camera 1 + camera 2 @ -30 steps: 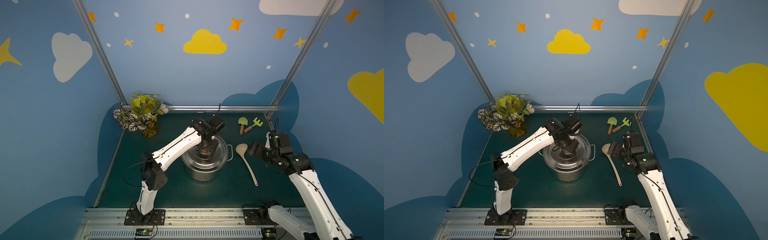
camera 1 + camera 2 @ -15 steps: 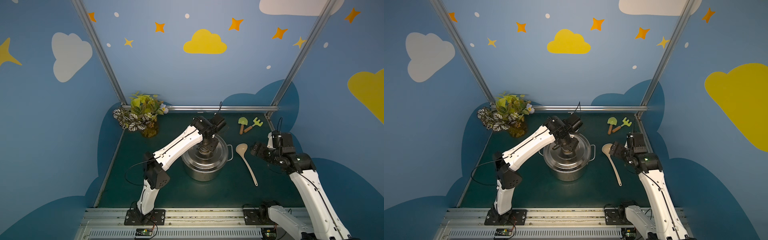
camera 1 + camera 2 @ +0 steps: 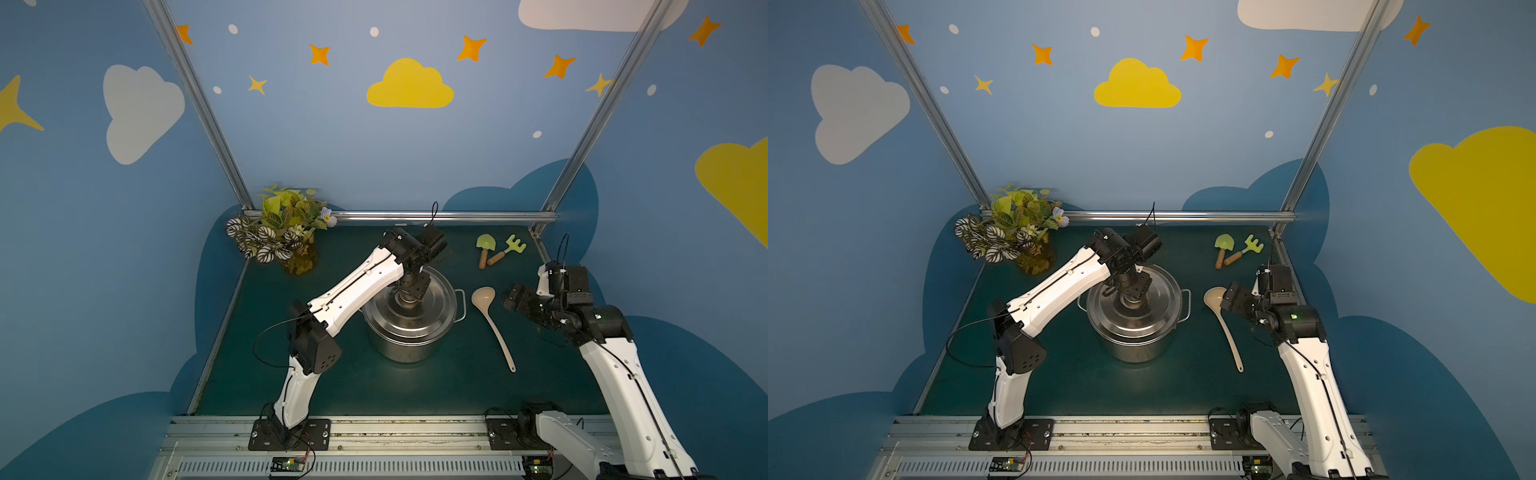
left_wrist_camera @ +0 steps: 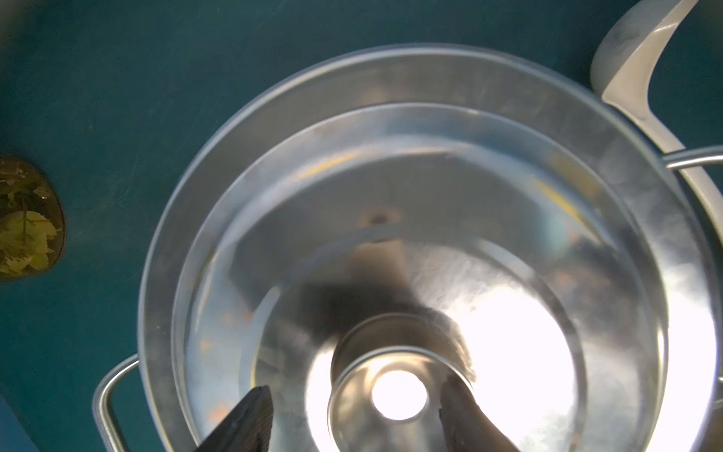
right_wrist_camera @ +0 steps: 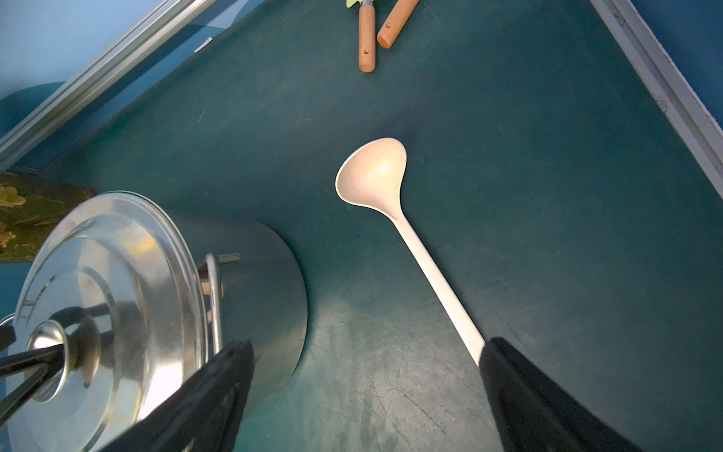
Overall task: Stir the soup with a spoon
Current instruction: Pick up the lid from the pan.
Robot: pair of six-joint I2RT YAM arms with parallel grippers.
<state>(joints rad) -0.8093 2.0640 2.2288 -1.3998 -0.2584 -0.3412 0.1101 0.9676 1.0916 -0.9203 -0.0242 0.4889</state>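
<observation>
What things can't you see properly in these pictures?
What is in the pot: the lid covers it in every view.
Spoon handle end: right wrist view, behind a finger of the right pincer.
Shovel and rake heads: right wrist view, cut off by the edge.
Whether the left pincer touches the knob: left wrist view, blur and glare.

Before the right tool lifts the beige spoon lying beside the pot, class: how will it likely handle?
The spoon looks like moulded plastic with a straight handle: probably stiff and light. Its deep bowl sits at one end, so gripped far down the slim, smooth handle it may dip bowl-first or twist.
</observation>
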